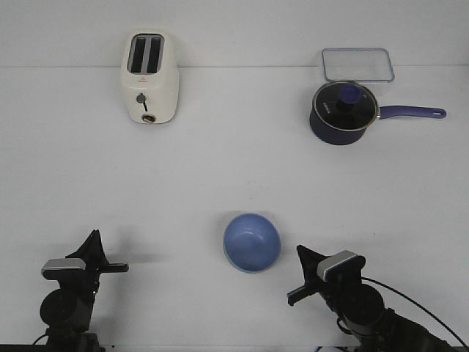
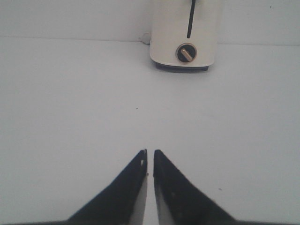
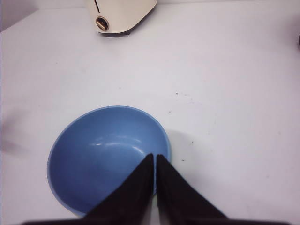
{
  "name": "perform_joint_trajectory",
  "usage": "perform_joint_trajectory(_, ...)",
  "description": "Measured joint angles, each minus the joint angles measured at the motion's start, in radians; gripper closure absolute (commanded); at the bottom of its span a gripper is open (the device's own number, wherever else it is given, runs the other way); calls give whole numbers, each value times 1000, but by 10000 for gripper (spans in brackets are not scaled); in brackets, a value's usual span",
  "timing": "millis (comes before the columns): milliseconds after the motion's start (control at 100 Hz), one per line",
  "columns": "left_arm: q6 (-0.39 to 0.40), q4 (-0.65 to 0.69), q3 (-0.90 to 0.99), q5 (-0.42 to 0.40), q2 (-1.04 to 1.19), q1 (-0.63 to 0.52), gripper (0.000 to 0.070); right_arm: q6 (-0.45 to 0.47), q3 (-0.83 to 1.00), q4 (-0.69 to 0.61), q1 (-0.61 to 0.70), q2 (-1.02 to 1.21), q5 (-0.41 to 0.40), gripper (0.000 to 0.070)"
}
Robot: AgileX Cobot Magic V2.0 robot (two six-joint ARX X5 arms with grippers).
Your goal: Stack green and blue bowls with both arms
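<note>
We've got only one bowl showing: the blue bowl [image 1: 252, 242] sits upright on the white table [image 1: 220, 169], front-centre, between our two arms and nearer the right one. In the front view there's a thin paler rim at its lower left edge; that may be the green bowl nested under it, but the view's too coarse to say, and the right wrist cam shows just blue w/ a lighter rim. No separate green bowl anywhere we can see.

Left gripper [image 2: 150, 152]: fingers nearly together, only a thin slit btwn the tips, holding nothing, hovering over bare table w/ the cream toaster [image 2: 183, 33] straight ahead at the far edge. Right gripper [image 3: 155, 157]: same, tips pressed close, empty, poised above the table just right of the bowl, no clear contact. Both arms sit low at the near edge of the table, well back from the saucepan [image 1: 344, 111] and the clear lidded container [image 1: 357, 64] at far right.

Our read on the step: either the stack's already made and the arms are parked, or we're at the very start w/ the green bowl out of frame. If a pick's still due, the right pincer must open wide first, then straddle the rim wall, since shut tips can't grip it.
</note>
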Motion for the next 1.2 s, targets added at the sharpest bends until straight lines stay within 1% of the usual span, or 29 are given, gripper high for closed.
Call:
perform_joint_trajectory(400,0,0,0,0,0,0,685,0,0,0,0,0,1,691)
perform_joint_trajectory(440,0,0,0,0,0,0,685,-2,0,1,-1,0,13,691)
perform_joint_trajectory(510,0,0,0,0,0,0,685,-25,0,4,-19,-2,64,690)
perform_joint_trajectory(580,0,0,0,0,0,0,685,-66,-4,8,-84,-15,64,691)
perform_joint_trajectory(690,0,0,0,0,0,0,685,-143,-60,67,-250,-74,-14,690)
perform_joint_trajectory(820,0,0,0,0,0,0,685,-260,-198,187,-514,-208,-151,690)
perform_joint_trajectory(920,0,0,0,0,0,0,685,-324,-301,190,-719,-336,-258,690)
perform_joint_trajectory(1010,0,0,0,0,0,0,685,-357,-370,202,-872,-419,-320,690)
perform_joint_trajectory(1090,0,0,0,0,0,0,685,-379,-428,243,-949,-454,-361,691)
perform_joint_trajectory(1140,0,0,0,0,0,0,685,-388,-459,264,-966,-453,-377,691)
perform_joint_trajectory(1200,0,0,0,0,0,0,685,-402,-470,253,-973,-451,-388,690)
